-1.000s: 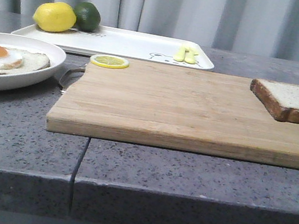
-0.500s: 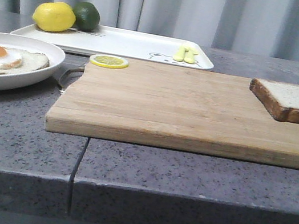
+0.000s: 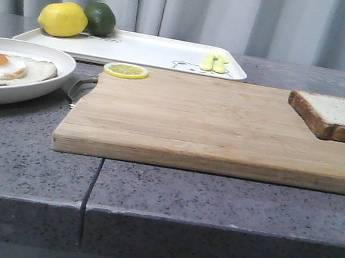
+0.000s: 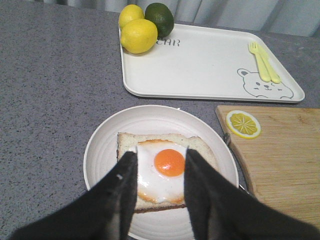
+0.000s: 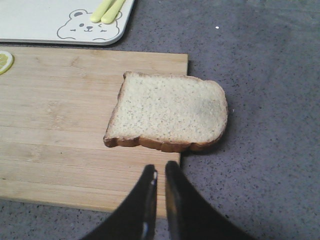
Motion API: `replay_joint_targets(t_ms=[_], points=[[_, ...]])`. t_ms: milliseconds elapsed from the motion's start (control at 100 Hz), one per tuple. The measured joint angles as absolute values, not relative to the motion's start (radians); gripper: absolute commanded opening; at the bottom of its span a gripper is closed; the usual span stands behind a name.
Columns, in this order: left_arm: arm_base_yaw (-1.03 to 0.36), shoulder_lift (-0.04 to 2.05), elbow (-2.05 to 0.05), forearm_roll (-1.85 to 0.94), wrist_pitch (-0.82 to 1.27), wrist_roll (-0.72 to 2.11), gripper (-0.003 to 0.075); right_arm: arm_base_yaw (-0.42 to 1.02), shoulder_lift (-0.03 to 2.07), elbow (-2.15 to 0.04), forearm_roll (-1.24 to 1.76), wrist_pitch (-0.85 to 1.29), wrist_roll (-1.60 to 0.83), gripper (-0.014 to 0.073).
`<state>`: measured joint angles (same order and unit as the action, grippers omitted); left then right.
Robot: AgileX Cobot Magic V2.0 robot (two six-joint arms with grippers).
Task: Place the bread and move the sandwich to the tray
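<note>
Bread slice lies on cutting board, overhanging its edge. Right end effector nearly closed, empty; left end effector open above egg toast. Open wider, pinch overhanging crust.

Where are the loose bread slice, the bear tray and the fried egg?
bread (image 5: 167, 119), right wrist view, middle of its top face.
tray (image 4: 200, 65), left wrist view, bare middle.
fried egg (image 4: 169, 162), left wrist view, its yolk.
</note>
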<state>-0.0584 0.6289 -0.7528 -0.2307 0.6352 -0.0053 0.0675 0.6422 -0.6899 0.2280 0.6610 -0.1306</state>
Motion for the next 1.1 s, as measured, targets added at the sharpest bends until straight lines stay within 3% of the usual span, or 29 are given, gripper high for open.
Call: replay_joint_targets(t_ms=[100,190,1100], points=[[-0.058,0.629,-0.753,-0.231,0.635,-0.005,0.0358,0.068,0.642,-0.690,0.235,0.661,-0.131,0.0425],[-0.058,0.629,-0.753,-0.231,0.635,-0.005,0.0357,0.068,0.642,-0.690,0.244,0.661,-0.131,0.0484],[-0.058,0.629,-0.753,-0.231,0.635,-0.005,0.0356,0.068,0.642,-0.690,0.252,0.634,-0.129,0.0484]])
